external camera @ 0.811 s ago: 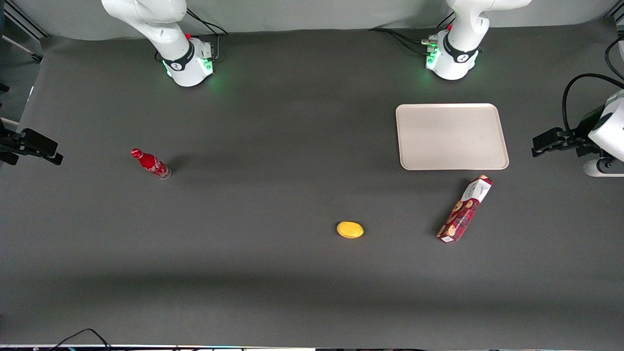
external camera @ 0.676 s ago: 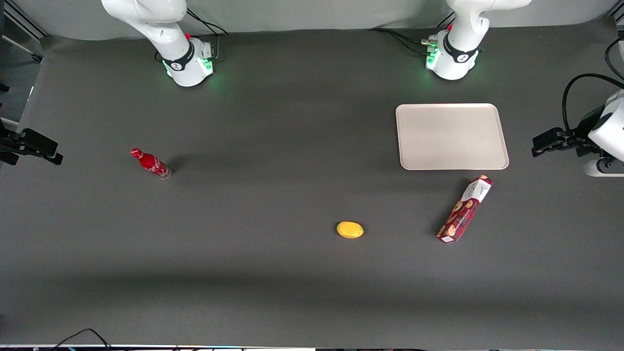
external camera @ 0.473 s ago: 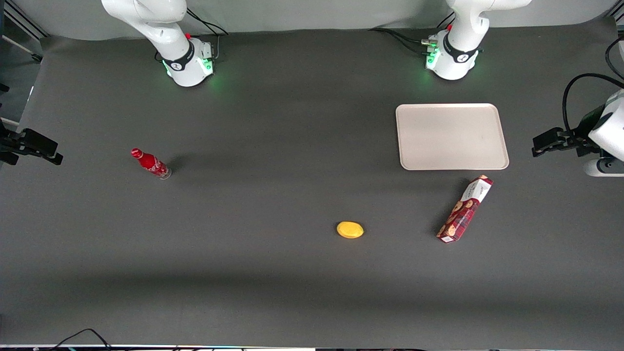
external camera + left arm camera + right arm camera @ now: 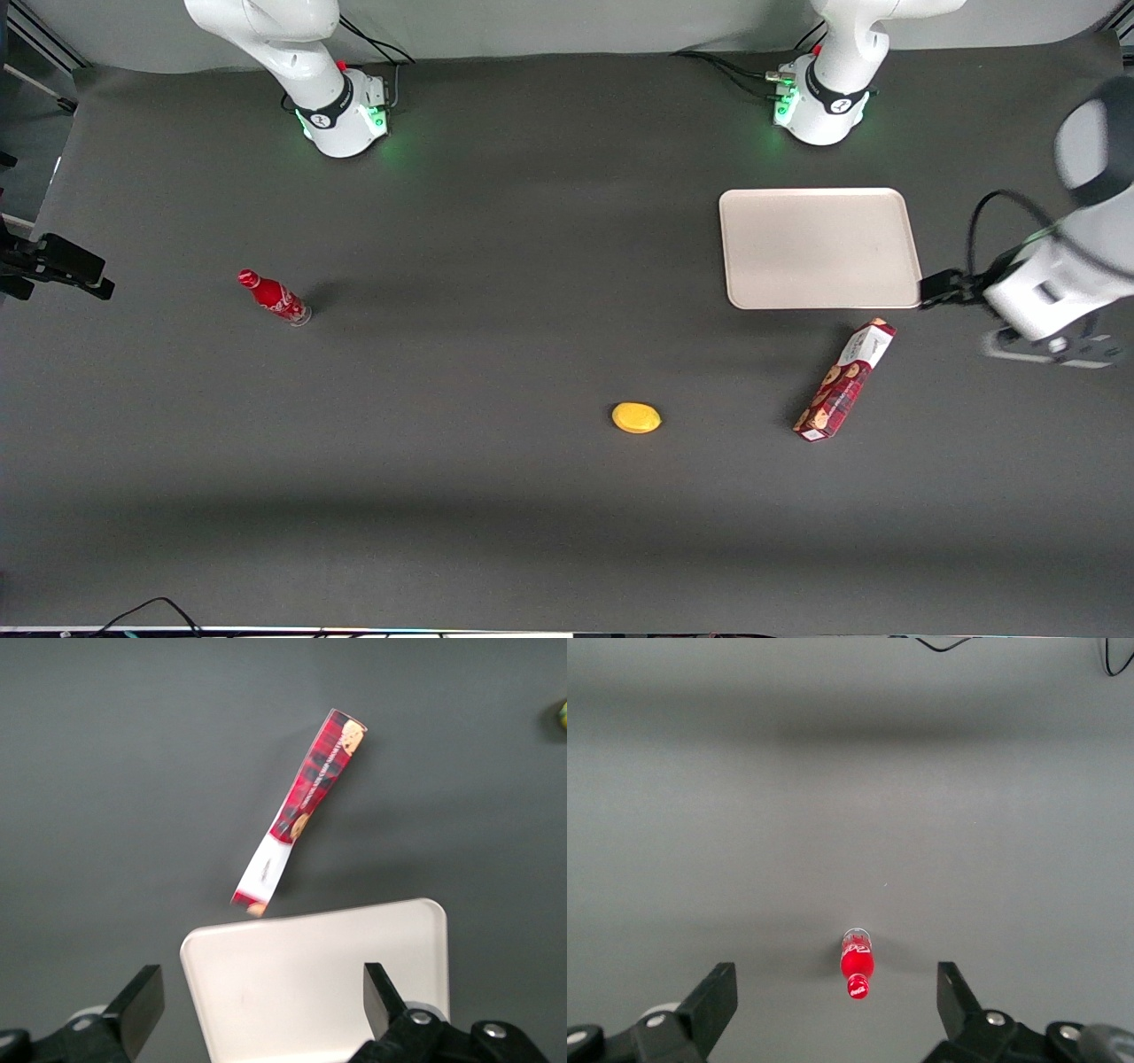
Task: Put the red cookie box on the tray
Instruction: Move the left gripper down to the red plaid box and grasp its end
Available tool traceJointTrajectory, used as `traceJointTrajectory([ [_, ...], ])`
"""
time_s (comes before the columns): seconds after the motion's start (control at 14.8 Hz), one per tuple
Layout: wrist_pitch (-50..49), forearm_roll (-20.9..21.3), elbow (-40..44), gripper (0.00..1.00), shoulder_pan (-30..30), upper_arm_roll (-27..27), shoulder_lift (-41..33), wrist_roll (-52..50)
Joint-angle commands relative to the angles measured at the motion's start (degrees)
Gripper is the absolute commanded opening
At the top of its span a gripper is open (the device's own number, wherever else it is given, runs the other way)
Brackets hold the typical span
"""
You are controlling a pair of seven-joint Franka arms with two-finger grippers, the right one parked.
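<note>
yellow thing: small rounded yellow object [image 4: 636, 417] on the dark grey desk [image 4: 496, 496], nearest the front cam, apart from the box, toward parked arm's end of it.
box: long narrow dark-red plaid cookie carton w/ printed cookies + white label panel [image 4: 846, 379], lying flat on desk, nearer the front cam than the tray. In front view it runs approx 7-to-1 o'clock, white-label end pointing at the tray, close to its rim but not on it.
handling (judged): light cardboard, prob. hollow-ish; stiff along its length, walls dent if squeezed hard. Printed finish a bit slick.
grasp spot (judged): across the narrow width, near mid-length so it doesn't tip; end effector needs to turn square to the long axis.
end effector: black two-finger end effector [image 4: 260, 1010], fingers spread wide, holds nothing; hovers above desk near tray's edge at working arm's end, not over the box yet.
tray: flat beige rectangular tray, rounded corners, low rim [image 4: 912, 266], nothing on it, wide enough for the box in any orientation.
bottle: small red bottle [image 4: 273, 297], well off toward parked arm's end; not relevant.
</note>
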Motion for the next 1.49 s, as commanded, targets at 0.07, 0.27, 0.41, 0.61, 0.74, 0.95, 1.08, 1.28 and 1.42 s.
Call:
traceJointTrajectory([
  [0.07, 16.83, -0.25, -13.27, 1.0, -0.24, -0.83, 5.28, 7.96],
  [0.27, 24.74, -0.16, -13.28, 1.0, -0.33, -1.1, 11.44, 8.13],
  [0.41, 29.84, -0.16, -13.19, 1.0, -0.33, -1.1, 14.69, 9.36],
  [0.61, 33.99, -0.16, -13.45, 0.96, -0.42, -1.18, 17.6, 9.1],
  [0.74, 35.04, -0.34, -13.89, 0.0, -0.59, -1.71, 18.22, 3.78],
  [0.95, 34.17, -0.16, -13.72, 0.0, -0.59, -1.71, 18.05, -0.39],
  [1.08, 33.65, -0.25, -13.11, 0.0, -0.51, -1.71, 17.35, -0.74],
  [1.28, 23.85, -2.09, -6.98, 0.0, -0.24, -1.71, 15.33, -0.92],
  [1.42, 14.17, -2.45, -2.05, 0.0, -0.15, -1.36, 13.57, -1.27],
])
